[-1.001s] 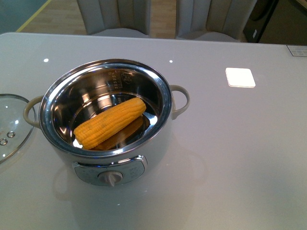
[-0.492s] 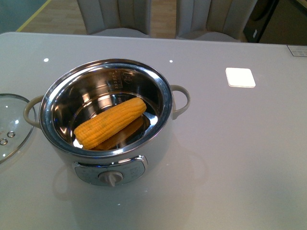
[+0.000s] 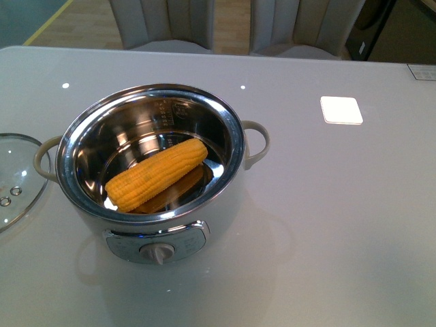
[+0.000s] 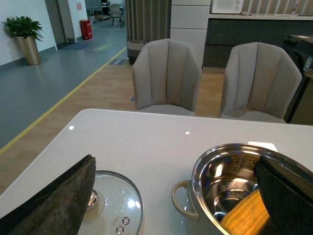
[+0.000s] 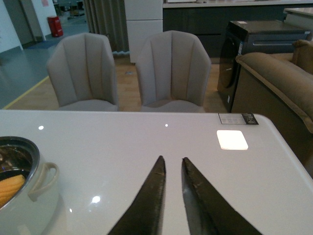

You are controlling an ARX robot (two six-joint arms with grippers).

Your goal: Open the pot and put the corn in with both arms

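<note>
The left gripper (image 4: 176, 196) has its fingers (image 4: 54, 200) spread wide, holding nothing. The right gripper (image 5: 171, 169) fingers (image 5: 149, 200) sit nearly together, empty, above bare counter (image 3: 340, 204). Left of centre in the front view, the corn (image 3: 157, 174) lies inside the open pot (image 3: 153, 170); the glass lid (image 3: 17, 177) rests at the left edge.

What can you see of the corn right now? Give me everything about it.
The corn is one husked yellow-orange cob with neat rows of kernels. It lies inside the pot, slanted across the shiny steel bowl, its thicker end toward the front panel side and its tip toward the far right wall. It rests on the bowl's bottom, which mirrors it. Nothing holds it. The left wrist view shows part of it, half hidden behind a black finger.
</note>
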